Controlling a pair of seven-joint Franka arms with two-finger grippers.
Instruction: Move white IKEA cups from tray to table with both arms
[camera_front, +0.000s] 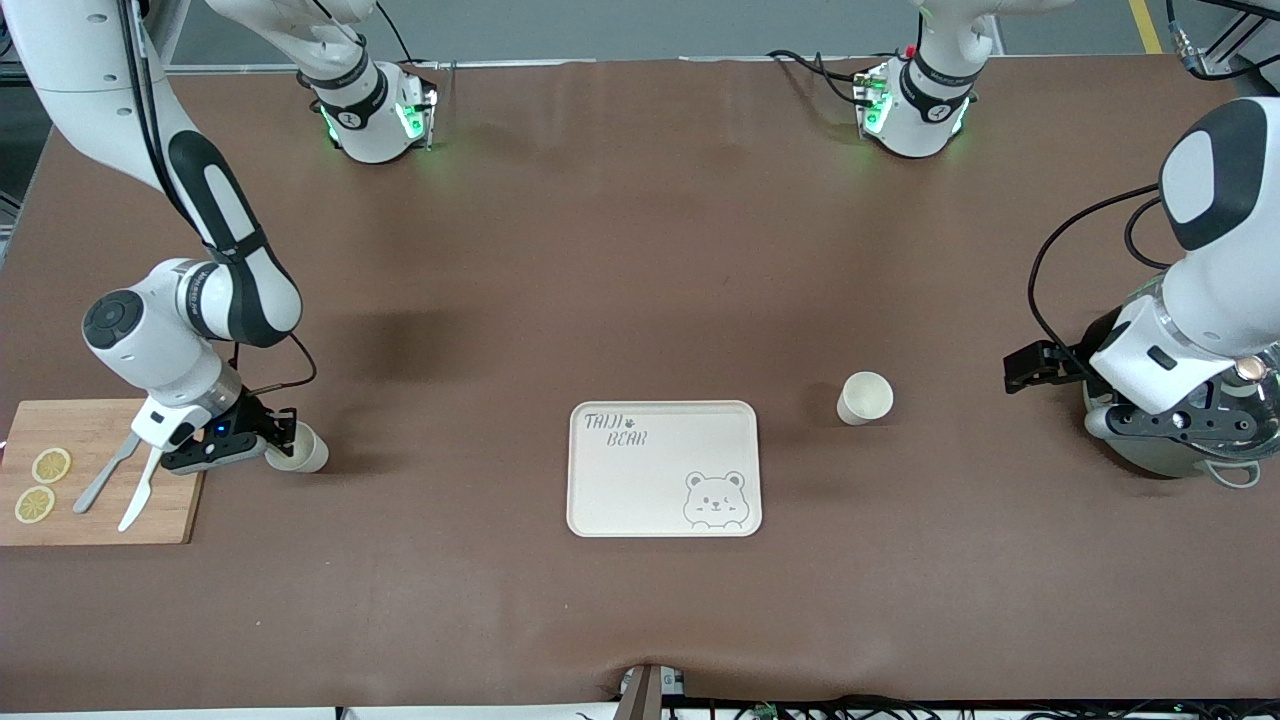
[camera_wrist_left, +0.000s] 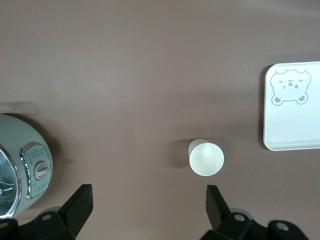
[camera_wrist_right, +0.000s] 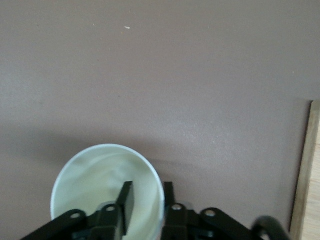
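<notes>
Both cups sat off the tray (camera_front: 664, 415) on the counter (camera_front: 640, 250) — our right gripper (camera_front: 283, 433) had let go of one cup's (camera_front: 298, 450) rim beside the cutting board (camera_front: 100, 500), its fingers opening, while our left gripper (camera_front: 1022, 369) waited spread wide near the other cup (camera_front: 865, 398).

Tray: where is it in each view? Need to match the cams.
Front view: tray at table centre, no cups on it.
Left wrist view: one tray end at the frame edge, bear face showing.
Right wrist view: not in it.
Shared landmark: the cup standing beside the tray.
</notes>
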